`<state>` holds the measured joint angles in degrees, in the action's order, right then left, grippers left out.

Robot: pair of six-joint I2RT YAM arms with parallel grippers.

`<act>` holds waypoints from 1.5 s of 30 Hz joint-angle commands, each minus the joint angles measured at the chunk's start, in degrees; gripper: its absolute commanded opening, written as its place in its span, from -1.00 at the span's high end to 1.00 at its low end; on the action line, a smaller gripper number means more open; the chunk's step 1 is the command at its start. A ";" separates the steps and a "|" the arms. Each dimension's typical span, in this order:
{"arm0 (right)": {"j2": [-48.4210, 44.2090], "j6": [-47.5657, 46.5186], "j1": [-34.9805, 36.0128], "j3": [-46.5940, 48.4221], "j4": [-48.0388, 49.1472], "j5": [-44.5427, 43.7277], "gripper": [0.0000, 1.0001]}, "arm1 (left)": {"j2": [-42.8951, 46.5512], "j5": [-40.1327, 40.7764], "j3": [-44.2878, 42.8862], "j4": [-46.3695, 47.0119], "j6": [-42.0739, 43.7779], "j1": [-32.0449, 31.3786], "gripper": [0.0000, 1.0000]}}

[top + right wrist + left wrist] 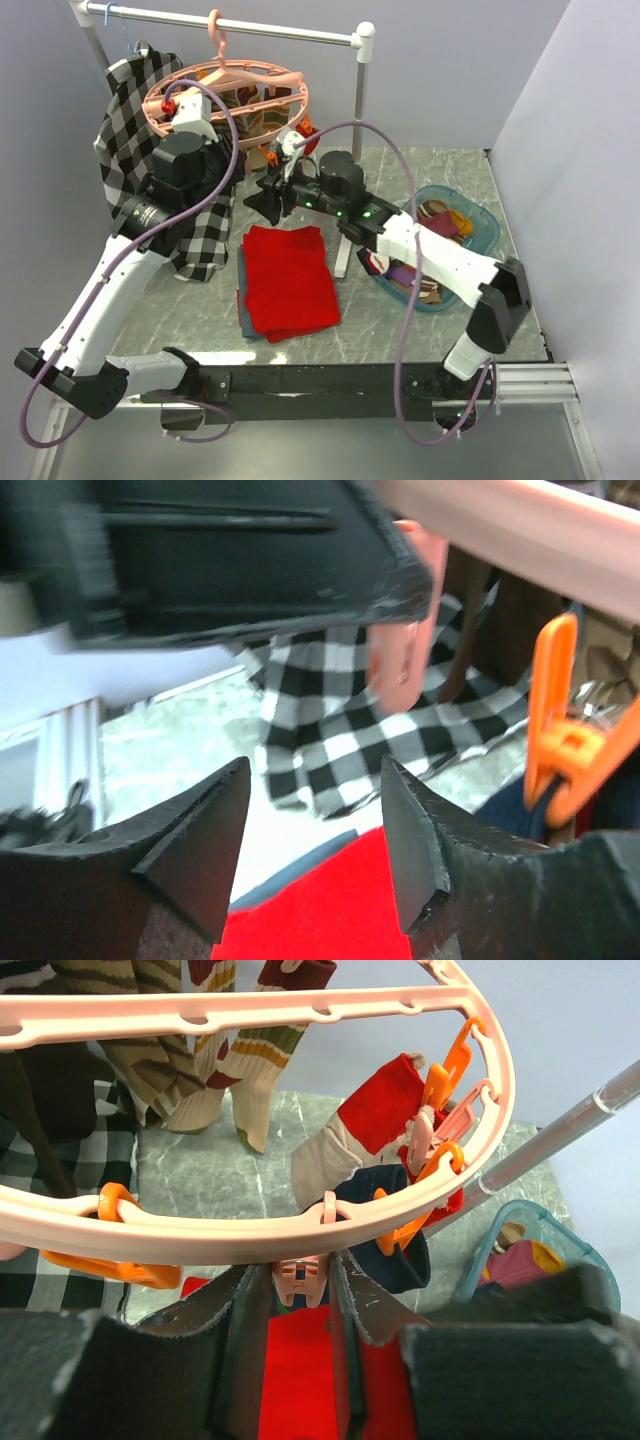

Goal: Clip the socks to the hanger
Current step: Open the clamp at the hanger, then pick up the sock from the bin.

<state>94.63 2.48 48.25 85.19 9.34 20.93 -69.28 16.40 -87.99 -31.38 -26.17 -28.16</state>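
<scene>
Left gripper (pixel 297 1305): its fingers bracket a pink clip (pixel 300 1278) that hangs off the near ring of the hanger (pixel 250 1228). The pads sit right at the clip's sides. We can't tell whether they're squeezing it or only touching.

Right gripper (pixel 315 780): the fingers are spread and nothing is between them. Past the gap we see the checked shirt (pixel 330 720) and the red cloth (pixel 320 920). An orange clip (pixel 560 740) hangs just right of its right finger.

Socks: several are already clipped up. Beyond the left fingertips, up and to the right, hang a navy sock (pixel 362 1192) and a red-and-cream sock (pixel 365 1120). Striped socks (pixel 255 1070) hang on the far ring. More socks lie in the teal basin (pixel 480 1260), off to the right of the left fingers and lower.

Handling, as we judge it:
- The socks are light, limp and non-slippery, and will droop from any pinch. Take one at the cuff and keep that edge bunched so the clip bites a doubled layer.
- The clip is hard, smooth plastic on a spring. Press its upper tails, not the mouth.
- The hanger dangles from its hook, so it will likely swing under a sideways push. Squeeze evenly.
</scene>
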 commanded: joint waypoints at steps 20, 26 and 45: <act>-29.95 10.79 -26.70 -36.30 -29.39 -1.51 -0.22 | 0.63 -0.49 0.10 2.99 0.60 0.30 0.83; -23.27 11.75 -28.74 -38.86 -26.58 5.44 -0.20 | 0.63 -0.41 -0.17 2.37 0.77 0.21 0.82; -25.98 9.47 -29.88 -38.34 -29.82 5.44 0.00 | 0.72 -1.55 -0.52 2.37 0.07 0.30 0.80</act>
<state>71.61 13.02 18.90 44.75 -19.00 25.61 -69.28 15.97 -87.64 -31.11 -26.22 -28.14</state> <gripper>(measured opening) 0.479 0.299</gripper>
